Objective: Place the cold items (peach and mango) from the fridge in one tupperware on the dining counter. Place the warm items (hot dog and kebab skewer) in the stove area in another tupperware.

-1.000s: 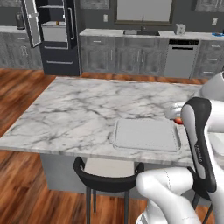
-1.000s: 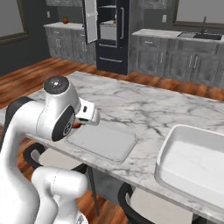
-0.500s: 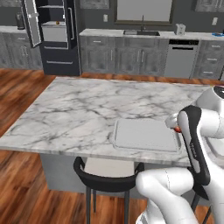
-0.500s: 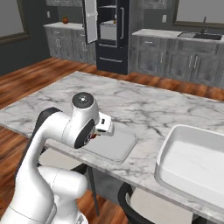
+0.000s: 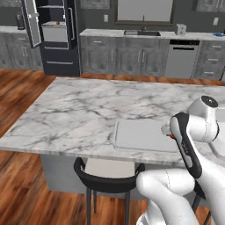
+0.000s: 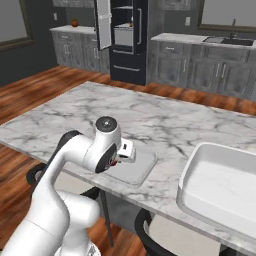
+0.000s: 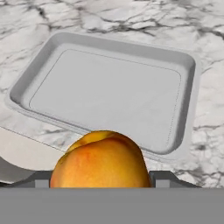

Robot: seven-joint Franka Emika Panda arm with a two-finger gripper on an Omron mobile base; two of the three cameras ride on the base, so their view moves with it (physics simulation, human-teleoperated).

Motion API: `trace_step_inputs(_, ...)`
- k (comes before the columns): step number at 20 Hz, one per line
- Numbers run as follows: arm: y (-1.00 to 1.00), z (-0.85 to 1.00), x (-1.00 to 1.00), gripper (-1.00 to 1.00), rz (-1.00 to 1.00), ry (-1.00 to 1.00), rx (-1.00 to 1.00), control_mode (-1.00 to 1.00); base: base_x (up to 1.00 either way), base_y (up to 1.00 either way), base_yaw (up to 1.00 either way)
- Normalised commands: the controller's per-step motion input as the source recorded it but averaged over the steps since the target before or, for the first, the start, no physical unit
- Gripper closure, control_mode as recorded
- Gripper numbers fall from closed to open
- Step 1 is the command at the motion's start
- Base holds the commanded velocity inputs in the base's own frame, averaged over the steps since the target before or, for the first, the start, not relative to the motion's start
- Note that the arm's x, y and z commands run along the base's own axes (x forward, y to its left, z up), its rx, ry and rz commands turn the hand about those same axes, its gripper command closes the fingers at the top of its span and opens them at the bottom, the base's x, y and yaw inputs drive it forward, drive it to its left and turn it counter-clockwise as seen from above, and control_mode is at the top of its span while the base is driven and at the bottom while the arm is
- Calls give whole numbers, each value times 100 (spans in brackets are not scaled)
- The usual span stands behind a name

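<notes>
My gripper (image 7: 101, 180) is shut on the peach (image 7: 103, 159), a round orange-yellow fruit held between the two dark fingertips (image 7: 164, 177). Beyond the peach lies a shallow grey tupperware (image 7: 189, 100), open and with nothing in it. In the left base view the gripper (image 5: 169, 132) hangs at the right near corner of that tupperware (image 5: 140, 134). From the right base view the gripper (image 6: 125, 152) sits just over the tupperware's (image 6: 137, 167) near left edge, with a sliver of the peach (image 6: 114, 162) showing. The mango, hot dog and kebab skewer are out of view.
A larger, deeper white tupperware (image 6: 220, 185) stands on the marble counter (image 5: 83, 110) further right. A black chair (image 5: 107, 180) is tucked under the counter's near edge. The fridge (image 5: 52, 35) stands open at the back wall, with a small orange item (image 5: 57, 23) on a shelf.
The arm has swung down and toward the shallow tupperware, carrying the peach from beside the tupperware's right end to the tupperware's near corner. The grip has stayed the same.
</notes>
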Motion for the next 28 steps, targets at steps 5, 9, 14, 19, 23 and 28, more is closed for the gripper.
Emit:
trace_step_inputs(5,-5,-43,72,100,2,11,0,-100,0,0,0)
trace_step_inputs(9,-13,-47,69,100,1,8,0,-100,0,0,0)
trace_step_inputs(14,-13,-50,62,100,0,6,0,-100,0,0,0)
trace_step_inputs(19,-21,-41,59,100,0,2,0,-100,0,0,0)
trace_step_inputs(23,-34,-27,50,100,0,0,2,-100,0,0,0)
trace_step_inputs(28,-38,-25,26,100,0,0,1,-100,0,0,0)
